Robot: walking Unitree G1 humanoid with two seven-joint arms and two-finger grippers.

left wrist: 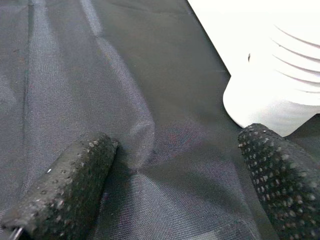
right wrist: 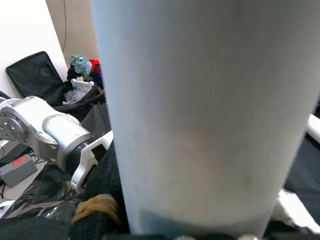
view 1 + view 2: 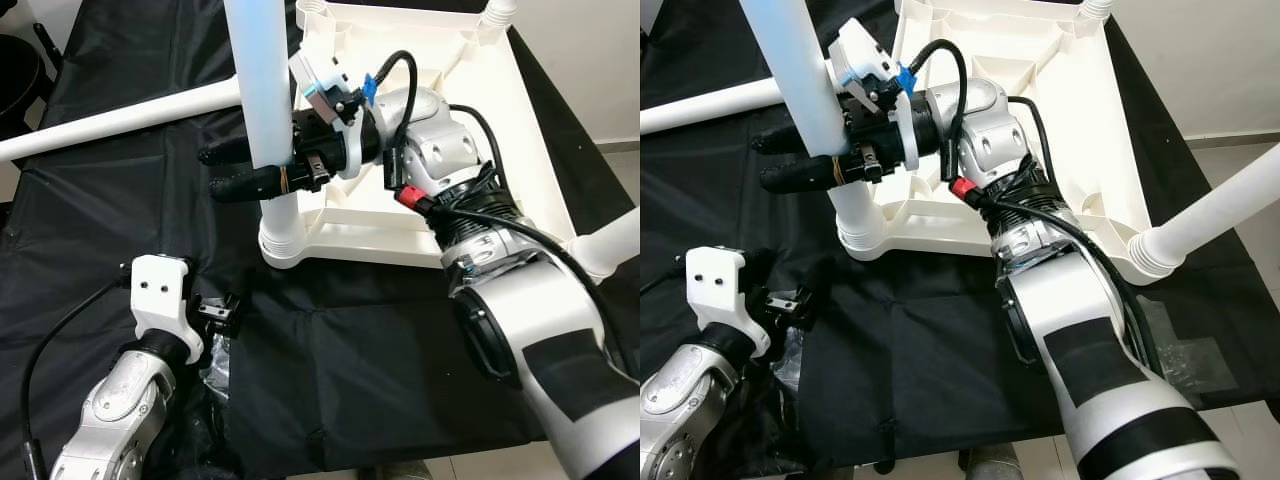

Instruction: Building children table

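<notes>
A white plastic table top [image 3: 480,130] lies upside down on a black cloth. A pale leg [image 3: 262,80] stands upright in its near left corner socket [image 3: 282,240]. My right gripper [image 3: 215,172] is shut on this leg, one black finger on its near side and one behind. Seen from the right wrist, the leg [image 2: 200,110] is very close. My left gripper [image 3: 220,315] hovers low over the cloth just left of the socket, open, with nothing between its fingers [image 1: 65,185]. The socket's ribbed base [image 1: 270,100] lies just beyond them.
A loose white leg [image 3: 120,120] lies on the cloth at the far left. Two more legs [image 3: 610,245] [image 3: 498,12] stand in other corners. Clear plastic wrap [image 3: 215,370] lies beside my left arm. The cloth's front edge [image 3: 400,462] is close, and pale floor [image 3: 620,150] shows at the right.
</notes>
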